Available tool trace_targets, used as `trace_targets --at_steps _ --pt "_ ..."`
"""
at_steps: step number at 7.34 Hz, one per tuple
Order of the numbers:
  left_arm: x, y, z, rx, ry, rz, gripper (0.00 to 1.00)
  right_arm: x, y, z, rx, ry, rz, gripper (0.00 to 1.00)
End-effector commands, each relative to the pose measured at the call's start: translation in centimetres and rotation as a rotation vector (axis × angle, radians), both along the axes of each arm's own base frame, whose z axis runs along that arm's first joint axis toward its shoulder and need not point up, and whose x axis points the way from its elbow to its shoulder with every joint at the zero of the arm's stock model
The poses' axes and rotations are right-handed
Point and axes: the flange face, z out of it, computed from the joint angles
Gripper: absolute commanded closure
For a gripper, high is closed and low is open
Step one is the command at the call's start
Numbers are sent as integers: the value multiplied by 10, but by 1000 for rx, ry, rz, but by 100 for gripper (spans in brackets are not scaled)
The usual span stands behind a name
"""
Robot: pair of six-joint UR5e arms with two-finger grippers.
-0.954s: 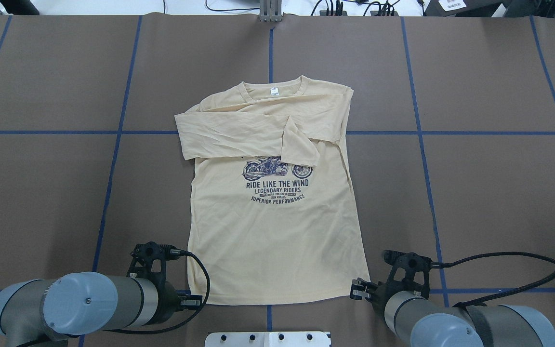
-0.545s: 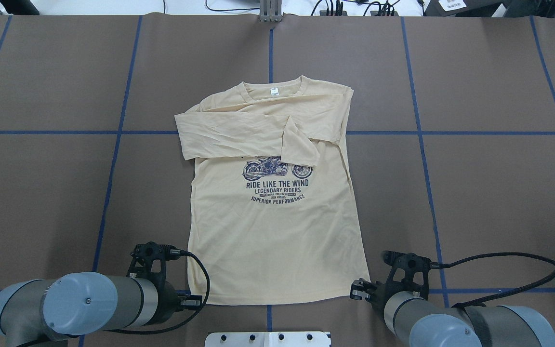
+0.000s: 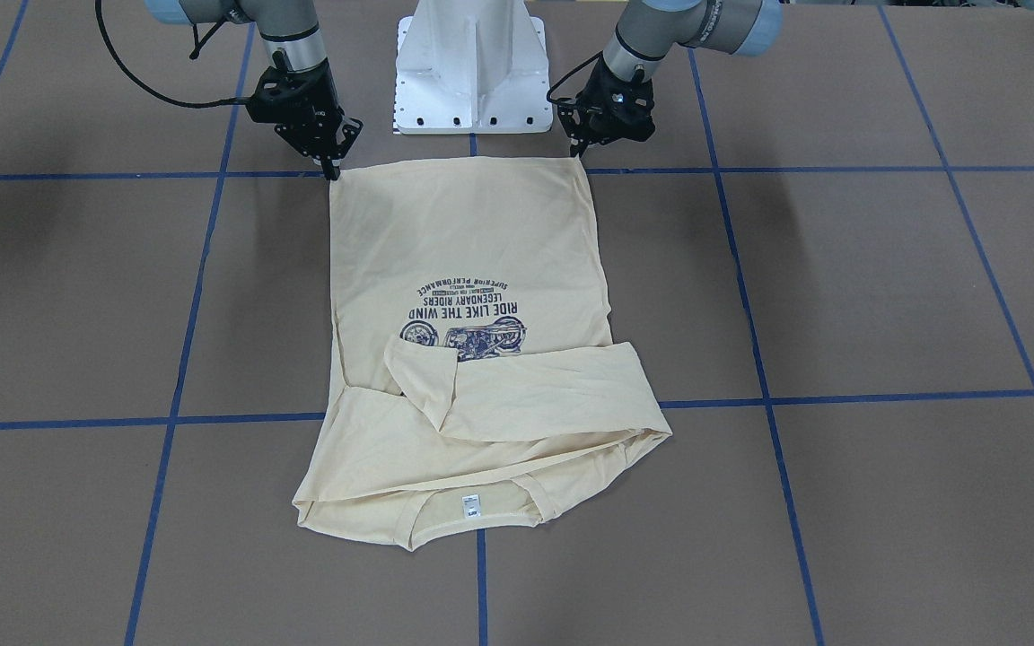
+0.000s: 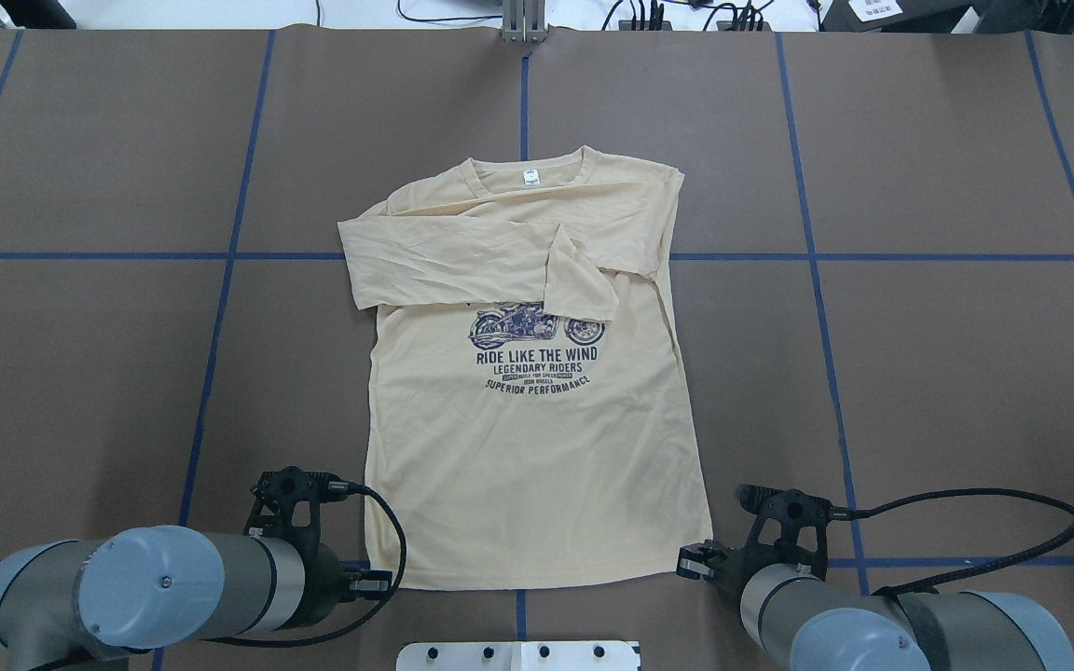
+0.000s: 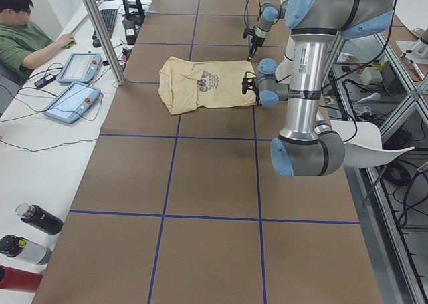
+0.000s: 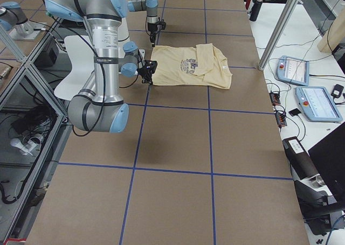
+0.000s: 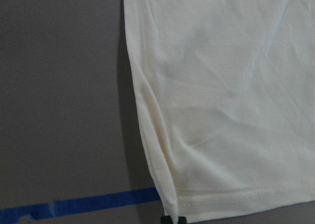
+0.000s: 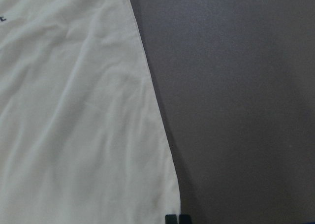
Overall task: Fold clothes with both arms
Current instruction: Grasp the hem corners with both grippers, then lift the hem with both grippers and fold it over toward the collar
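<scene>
Overhead exterior view is showing the pale cream-yellow long-sleeved thin knit shirt (image 4: 537,457) lying flat and face up. Its hem is stretching between the two claws and its collar is lying at the end farthest from them. The left gripper (image 4: 377,585) is sitting at the hem corner on its own side, the right gripper (image 4: 689,562) at the other. In each wrist view the black fingertips (image 8: 170,219) are pressing together right at the corner's edge. Both claws therefore appear to be pinching fabric, though the pinch is falling at the very bottom of those views. The folded sleeves (image 4: 472,266) are lying across the chest, well beyond the claws, partly covering the navy motorcycle print (image 4: 537,349).

The knit is looking light, limp and thin, so it is likely going to sag between two held corners and trail. The loose sleeves are likely to slide if the hem is carried unevenly. The stitched hem corners are probably offering the firmest hold, being doubled cloth.

The matte brown table covering (image 4: 919,391), crossed by blue tape lines, is probably giving mild friction, with wide room on either side of the claws. The white pedestal base (image 3: 472,63) is standing just behind them. Well apart, a person in a green top (image 5: 20,40) is sitting at a white side bench near two tablet-like pendants (image 5: 72,101).
</scene>
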Motion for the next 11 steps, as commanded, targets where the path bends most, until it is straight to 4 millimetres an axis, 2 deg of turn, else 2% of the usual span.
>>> trace_targets --at_steps 1,2,3,4,5,6,7,8,9,10,11 --pt "-9 1 -15 5 32 1 100 16 -5 -28 5 -58 12 100" --pt "-29 4 -36 -2 81 31 100 42 -5 -55 -2 -102 7 100" --pt "-61 16 -68 -30 162 115 100 73 2 -92 -48 -140 -41 100" --pt "-102 28 -103 -39 242 177 100 121 9 -132 -108 -178 -107 100" --pt "-152 43 -140 -64 275 263 100 171 14 -162 -153 -184 -153 100" --pt "-178 41 -157 -88 241 272 100 212 5 -178 -209 -205 -167 100" --pt "-169 27 -160 -88 208 231 100 205 -7 -176 -235 -193 -154 100" --pt "-144 -7 -151 -92 164 156 100 160 -37 -173 -227 -165 -97 100" --pt "-112 -52 -140 -85 111 57 100 108 -82 -177 -230 -136 -21 100" --pt "-96 -91 -133 -47 70 -32 100 92 -122 -171 -197 -97 23 100" --pt "-115 -130 -130 16 51 -92 100 117 -156 -173 -146 -89 60 100"
